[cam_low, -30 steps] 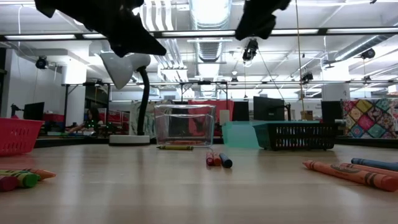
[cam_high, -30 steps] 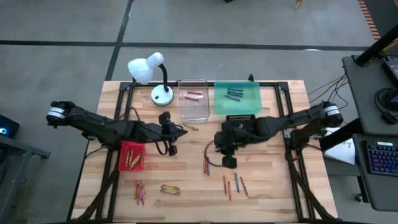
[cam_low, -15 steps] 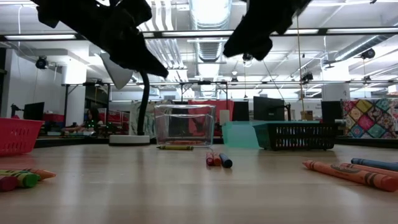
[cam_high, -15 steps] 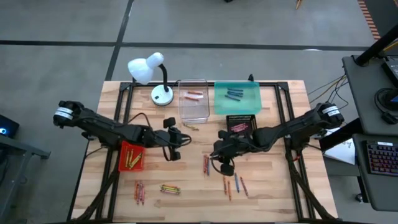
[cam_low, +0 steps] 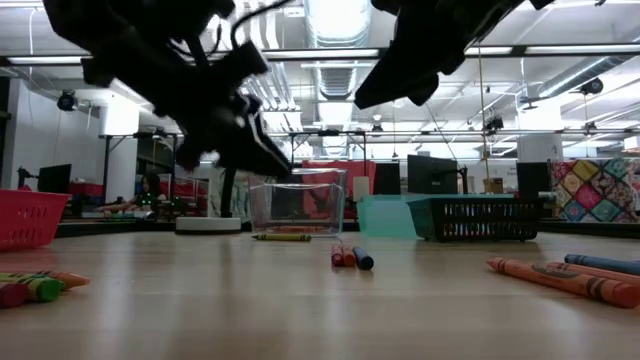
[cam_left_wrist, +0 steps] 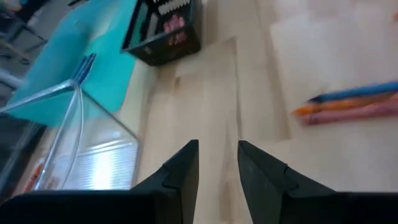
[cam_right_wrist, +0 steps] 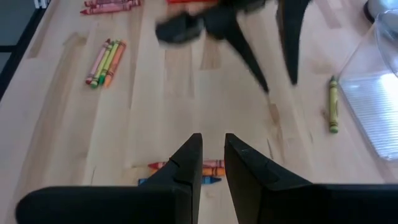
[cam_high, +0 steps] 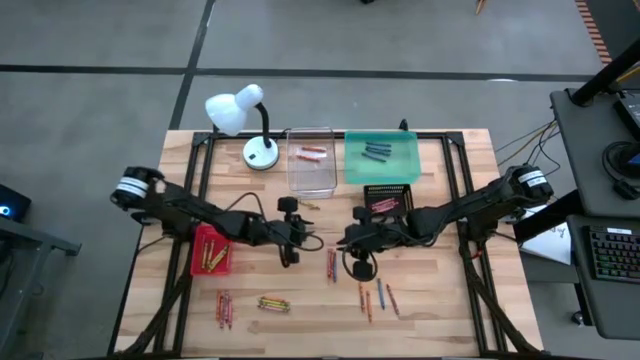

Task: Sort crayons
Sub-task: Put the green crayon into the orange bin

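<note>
Since a second ago the left gripper [cam_high: 296, 250] has advanced toward mid-table, fingers slightly parted and empty; right gripper [cam_high: 352, 258], likewise narrowly parted, hovers just beside the central crayons [cam_high: 331, 264], awaiting pickup.

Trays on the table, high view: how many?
4. Red tray at the left by the left arm; clear tray, teal tray along the far edge; black tray just in front of the teal one.

Red tray [cam_high: 212, 250], teal tray [cam_high: 381, 158], white lamp [cam_high: 236, 109], light wood table [cam_high: 440, 290].
</note>
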Motion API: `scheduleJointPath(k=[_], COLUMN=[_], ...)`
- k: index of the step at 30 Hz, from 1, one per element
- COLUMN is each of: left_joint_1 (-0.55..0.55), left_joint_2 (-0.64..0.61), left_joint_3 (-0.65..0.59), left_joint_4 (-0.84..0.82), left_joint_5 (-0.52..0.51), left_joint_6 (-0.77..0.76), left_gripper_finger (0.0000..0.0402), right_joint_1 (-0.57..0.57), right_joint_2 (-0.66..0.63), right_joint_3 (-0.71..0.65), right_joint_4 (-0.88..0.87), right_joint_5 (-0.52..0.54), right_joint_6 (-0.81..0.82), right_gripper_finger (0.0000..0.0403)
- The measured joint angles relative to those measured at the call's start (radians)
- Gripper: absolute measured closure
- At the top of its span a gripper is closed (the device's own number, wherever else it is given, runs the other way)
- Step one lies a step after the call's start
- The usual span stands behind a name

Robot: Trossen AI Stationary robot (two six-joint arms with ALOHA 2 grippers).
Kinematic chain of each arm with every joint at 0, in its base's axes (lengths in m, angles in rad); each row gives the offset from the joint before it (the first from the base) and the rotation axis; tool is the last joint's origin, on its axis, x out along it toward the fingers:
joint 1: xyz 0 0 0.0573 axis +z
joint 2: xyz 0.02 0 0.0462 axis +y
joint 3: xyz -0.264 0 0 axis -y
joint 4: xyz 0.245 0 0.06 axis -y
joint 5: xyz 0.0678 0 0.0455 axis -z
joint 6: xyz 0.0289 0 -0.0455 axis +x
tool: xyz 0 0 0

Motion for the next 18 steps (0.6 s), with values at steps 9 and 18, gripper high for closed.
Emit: scheduleJointPath(k=[9, 18], left_joint_1=[0.049, 0.062], left_joint_2=[0.150, 0.151], left_joint_3=[0.000, 0.000], left_joint_4=[0.087, 0.124], left_joint_5=[-0.173, -0.209], left_joint_6=[0.028, 0.075], left_gripper_finger=[0.0308, 0.0308], right_joint_1=[0.000, -0.003], right_joint_2=[0.000, 0.017], right_joint_3=[0.003, -0.002], right_joint_4=[-0.001, 0.045], right_joint_5=[0.002, 0.179], right_joint_6=[-0.006, -0.009], right_gripper_finger=[0.0346, 0.0346])
